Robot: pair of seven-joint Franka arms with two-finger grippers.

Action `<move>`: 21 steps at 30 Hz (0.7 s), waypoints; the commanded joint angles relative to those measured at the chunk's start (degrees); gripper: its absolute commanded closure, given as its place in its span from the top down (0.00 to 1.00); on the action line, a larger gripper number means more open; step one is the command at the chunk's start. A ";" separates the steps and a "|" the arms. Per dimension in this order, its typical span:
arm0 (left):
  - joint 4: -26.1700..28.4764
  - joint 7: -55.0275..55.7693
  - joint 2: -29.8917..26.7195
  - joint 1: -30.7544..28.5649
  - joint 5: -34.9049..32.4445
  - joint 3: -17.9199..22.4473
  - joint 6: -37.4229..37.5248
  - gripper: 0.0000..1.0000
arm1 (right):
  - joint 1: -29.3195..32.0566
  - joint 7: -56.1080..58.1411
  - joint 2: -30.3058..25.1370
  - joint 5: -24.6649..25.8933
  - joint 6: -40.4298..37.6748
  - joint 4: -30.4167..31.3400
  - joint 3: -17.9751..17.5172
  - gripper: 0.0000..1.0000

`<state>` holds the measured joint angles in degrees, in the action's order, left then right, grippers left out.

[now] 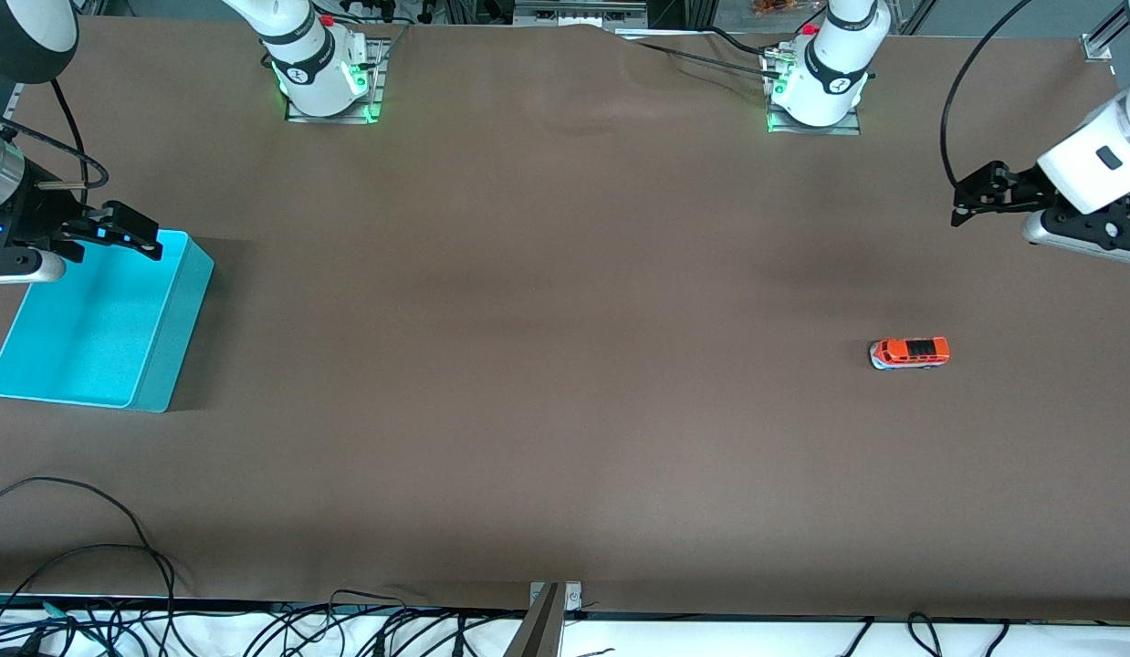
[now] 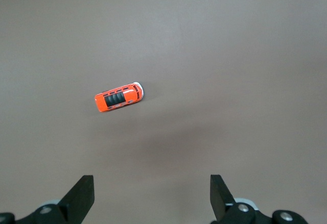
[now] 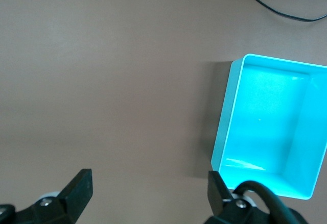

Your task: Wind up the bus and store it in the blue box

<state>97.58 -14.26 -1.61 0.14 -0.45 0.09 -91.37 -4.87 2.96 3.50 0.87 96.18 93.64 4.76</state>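
While grippers hover, bus on open table

A robotics lab: bolted arm bases, loose cables.

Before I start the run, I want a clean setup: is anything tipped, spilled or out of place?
Nothing stands out. The bus sits upright on its wheels on the table, toward the left arm's end. The blue box stands level and empty at the right arm's end. The left tool and right tool hang open, holding nothing.
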 commanded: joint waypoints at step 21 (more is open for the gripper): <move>-2.04 -46.28 6.70 -6.12 -4.73 -0.01 -5.31 1.00 | -0.22 -0.59 0.54 0.01 -0.47 -1.36 0.16 1.00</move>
<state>97.57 -52.72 2.90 -5.56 -2.56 0.49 -95.74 -4.87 2.95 3.50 0.87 96.18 93.64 4.76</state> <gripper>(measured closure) 0.000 0.000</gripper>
